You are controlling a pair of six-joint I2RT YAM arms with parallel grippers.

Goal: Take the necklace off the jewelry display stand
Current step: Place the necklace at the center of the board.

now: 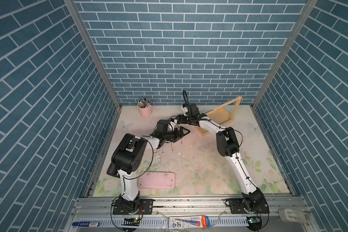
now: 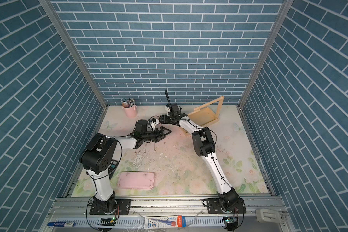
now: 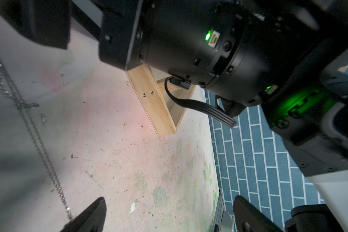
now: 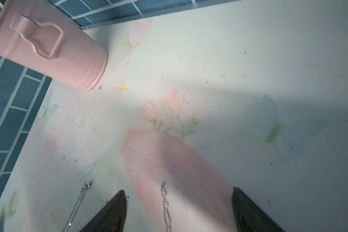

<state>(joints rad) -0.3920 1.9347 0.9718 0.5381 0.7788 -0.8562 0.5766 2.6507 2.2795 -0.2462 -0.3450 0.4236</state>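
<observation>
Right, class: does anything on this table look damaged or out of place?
Yes. The floral mat is scraped white beside the left arm, with loose chips nearby; the pink tray carries dark stains.

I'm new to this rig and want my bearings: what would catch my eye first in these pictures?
Two arms meet mid-table, the left gripper and right gripper both open, a thin silver necklace showing between the right one's fingers. Behind them, far right, stands the pale wooden jewelry display stand, nothing visible on its top bar; a pink pen cup sits far left.
</observation>
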